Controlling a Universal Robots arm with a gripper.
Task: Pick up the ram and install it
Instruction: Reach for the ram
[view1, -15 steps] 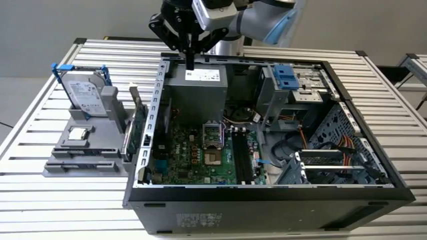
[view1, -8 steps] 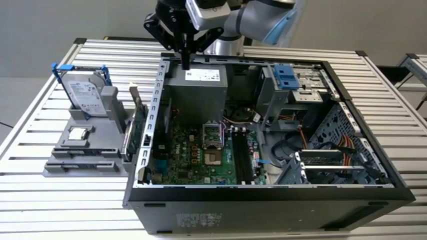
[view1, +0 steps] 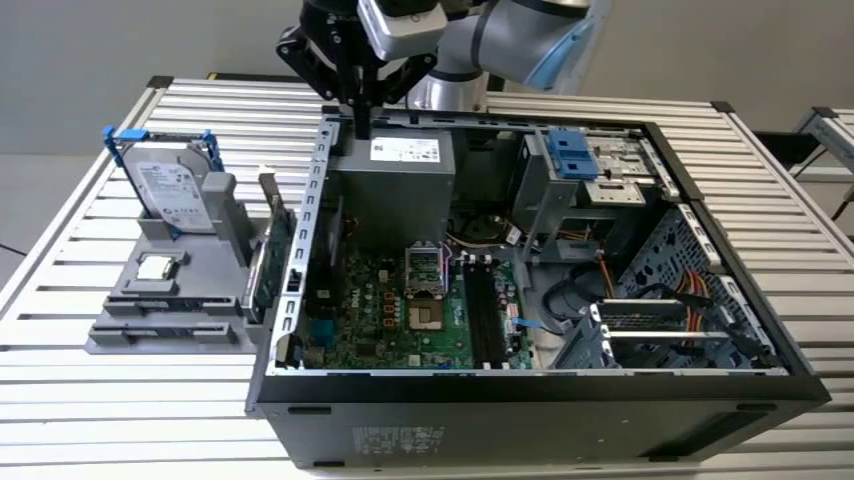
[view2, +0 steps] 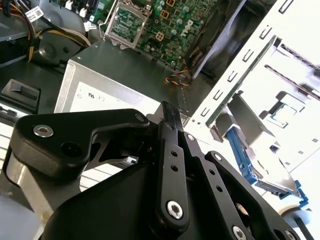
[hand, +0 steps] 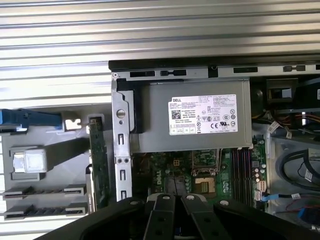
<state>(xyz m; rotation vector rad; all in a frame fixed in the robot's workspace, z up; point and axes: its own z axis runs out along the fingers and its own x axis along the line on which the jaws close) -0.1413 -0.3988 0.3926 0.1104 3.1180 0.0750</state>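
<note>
The ram (view1: 271, 262) is a long, thin, dark green circuit-board stick. It stands on its long edge in a slot of the grey holder (view1: 160, 335) that sits on the desk (view1: 134, 400). It is just outside the open computer case (view1: 318, 170), on the exterior view's left of it, with its length pointing towards the case's pale metal wall. The first wrist view shows it edge-on (hand: 98, 160) as a narrow dark strip at the lower left. It sits free in its slot, not yet installed.
</note>
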